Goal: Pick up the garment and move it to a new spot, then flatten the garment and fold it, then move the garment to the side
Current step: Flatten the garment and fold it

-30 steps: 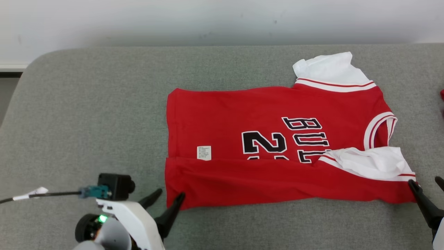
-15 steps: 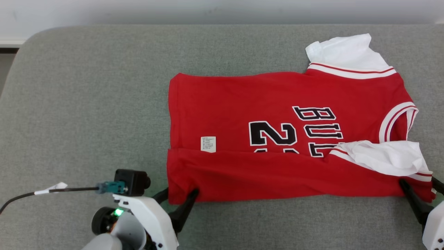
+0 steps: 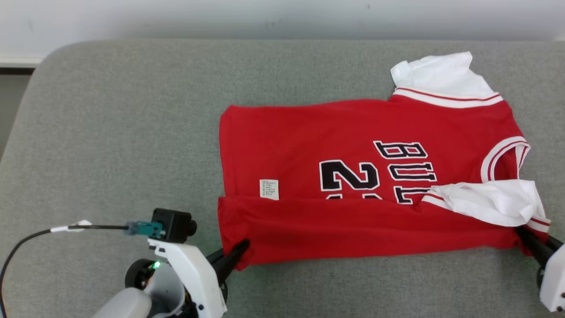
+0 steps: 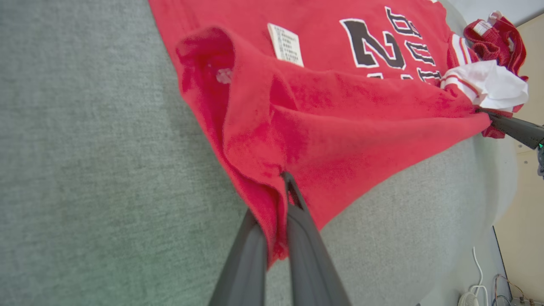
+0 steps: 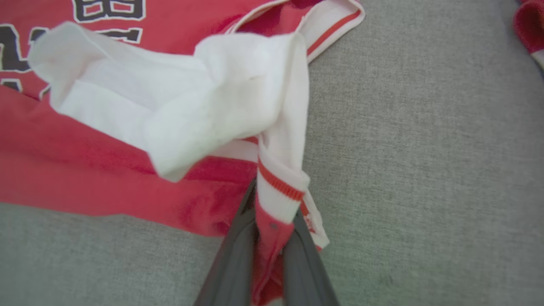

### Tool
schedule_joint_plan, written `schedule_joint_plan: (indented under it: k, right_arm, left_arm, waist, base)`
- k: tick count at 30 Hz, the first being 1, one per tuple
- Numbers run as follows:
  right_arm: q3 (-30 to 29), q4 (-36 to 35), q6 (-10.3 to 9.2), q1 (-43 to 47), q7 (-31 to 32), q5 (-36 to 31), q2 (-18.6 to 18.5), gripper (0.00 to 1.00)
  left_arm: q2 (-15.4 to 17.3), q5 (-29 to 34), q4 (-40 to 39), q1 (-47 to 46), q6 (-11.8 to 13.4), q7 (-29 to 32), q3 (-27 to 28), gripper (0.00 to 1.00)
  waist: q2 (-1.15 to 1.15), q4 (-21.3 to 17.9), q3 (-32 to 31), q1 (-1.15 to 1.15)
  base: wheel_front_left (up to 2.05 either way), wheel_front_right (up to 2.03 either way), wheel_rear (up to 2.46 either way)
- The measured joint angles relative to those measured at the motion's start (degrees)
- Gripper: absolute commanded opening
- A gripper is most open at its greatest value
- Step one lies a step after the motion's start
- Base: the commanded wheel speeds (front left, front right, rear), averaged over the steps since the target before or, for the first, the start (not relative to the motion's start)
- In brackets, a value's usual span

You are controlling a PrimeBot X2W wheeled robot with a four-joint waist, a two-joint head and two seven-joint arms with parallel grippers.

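Left gripper (image 4: 285, 182) clamped on garment (image 3: 344, 128) hem corner, near the care label (image 3: 269, 189); right gripper (image 5: 272, 225) pinched on striped sleeve trim (image 5: 279, 190), well apart from the label. Garment spread on grey cushion (image 3: 123, 115). Risk judged: shallow trim bite slipped if raised unevenly.

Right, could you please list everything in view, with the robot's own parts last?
jersey: one, red with white sleeves and black lettering, on the padded surface, near edge folded over.
care label: one, white, on the jersey near its hem.
padded surface: one, grey, under the jersey.
second garment: one, red and white, bunched beyond the jersey's collar end.
left gripper: one, dark, shut on the jersey's hem corner.
right gripper: one, dark, shut on the striped trim by the near sleeve.
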Motion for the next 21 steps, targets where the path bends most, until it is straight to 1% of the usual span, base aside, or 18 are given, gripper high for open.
schedule_joint_plan:
  k: [2,6,8,11,16,21]
  right_arm:
    - [0.0,-0.9,-0.01,0.4,1.0,2.4,-2.0,0.0]
    - [-0.3,-3.6,0.0,2.7,3.8,6.0,-7.0,0.0]
    - [-0.9,-4.7,0.0,4.4,5.1,7.3,-8.9,0.0]
    - [-2.2,-6.0,0.01,7.6,6.7,9.5,-11.0,0.0]
    - [-3.4,-7.3,0.0,14.2,8.3,11.2,-11.4,0.0]
    - [-3.5,-6.8,0.0,17.9,7.1,10.1,-9.7,0.0]
  left_arm:
    - [0.7,-2.6,-1.5,0.7,-0.6,1.2,0.6,0.0]
    - [3.1,-4.5,-5.1,3.5,-0.8,2.7,1.1,0.0]
    - [4.1,-5.0,-7.2,5.1,-0.7,3.1,0.9,0.0]
    - [4.9,-5.0,-10.1,8.3,0.3,3.2,0.4,0.0]
    - [4.8,-5.0,-12.3,13.9,1.9,2.5,-1.9,0.0]
    - [3.8,-4.1,-10.5,15.8,2.4,1.5,-3.7,0.0]
  waist:
    - [0.0,0.1,-1.1,0.0]
    - [0.0,0.1,-3.3,0.0]
    - [0.0,0.1,-4.3,0.0]
    - [0.0,0.0,-5.6,-0.01]
    - [0.0,-0.3,-5.8,0.0]
    - [0.0,-0.2,-4.8,0.0]
  base:
    - [0.0,0.0,0.0]
    - [0.0,0.0,0.0]
    - [0.0,0.0,0.0]
    - [0.0,0.0,0.0]
    - [0.0,0.0,0.0]
    - [0.0,0.0,0.0]
